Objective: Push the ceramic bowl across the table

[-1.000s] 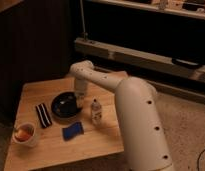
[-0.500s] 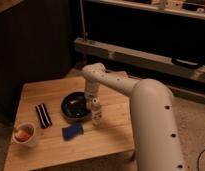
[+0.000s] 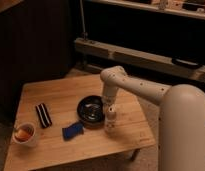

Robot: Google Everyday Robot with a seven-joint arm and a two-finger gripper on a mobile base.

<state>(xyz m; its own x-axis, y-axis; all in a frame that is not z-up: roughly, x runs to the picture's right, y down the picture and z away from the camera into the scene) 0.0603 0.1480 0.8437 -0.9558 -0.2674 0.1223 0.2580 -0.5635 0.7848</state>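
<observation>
Black ceramic bowl (image 3: 91, 109) mid-table (image 3: 56, 92), gripper (image 3: 107, 106) at its right rim.

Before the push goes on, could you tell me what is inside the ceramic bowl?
The ceramic bowl looks empty where its dark interior shows. Its right rim is covered by the arm, whose gripper hangs there, behind a small white bottle on the table.

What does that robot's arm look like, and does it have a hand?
The arm is smooth, off-white and tubular, with rounded joints and a bulky shoulder; no cables show, only small dark spots. Its gripper, by the black bowl, looks off-white too.
</observation>
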